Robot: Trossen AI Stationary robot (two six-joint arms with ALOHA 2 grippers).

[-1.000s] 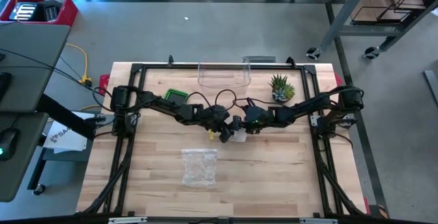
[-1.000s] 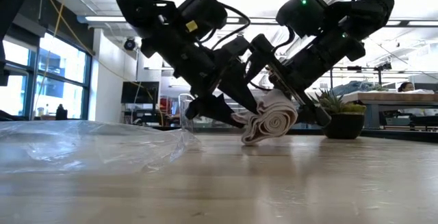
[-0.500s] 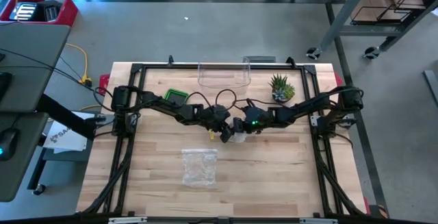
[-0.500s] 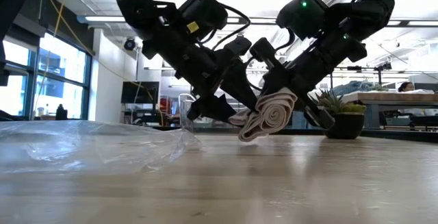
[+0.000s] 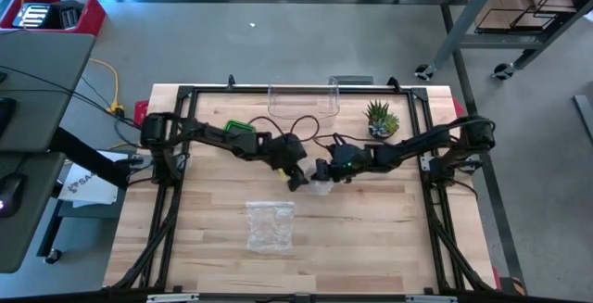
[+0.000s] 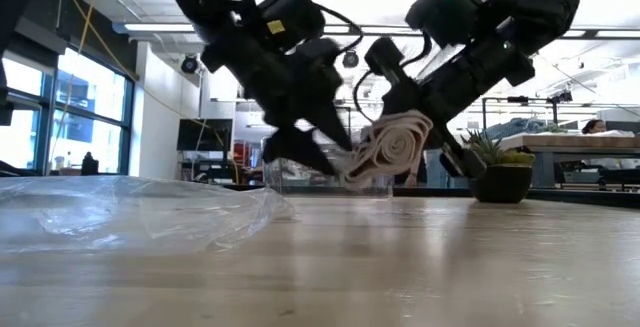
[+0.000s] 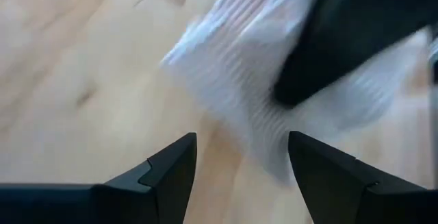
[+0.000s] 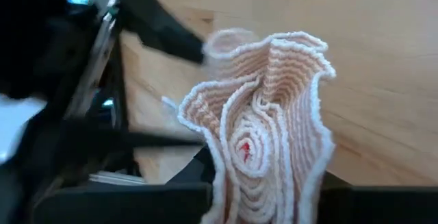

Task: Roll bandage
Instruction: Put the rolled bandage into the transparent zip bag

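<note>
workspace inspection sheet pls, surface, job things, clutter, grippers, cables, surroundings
surface: wooden table, black frame around it
job's things: rolled bandage lifted clear of the table, coil end loose
clutter: clear plastic bag, clear bin, potted plant, green item
grippers: right gripper shut on bandage; left gripper open beside it, holding nothing
cables: black loops over both arms; yellow cable on floor
surroundings: red crate, desk, wheeled rack
</note>
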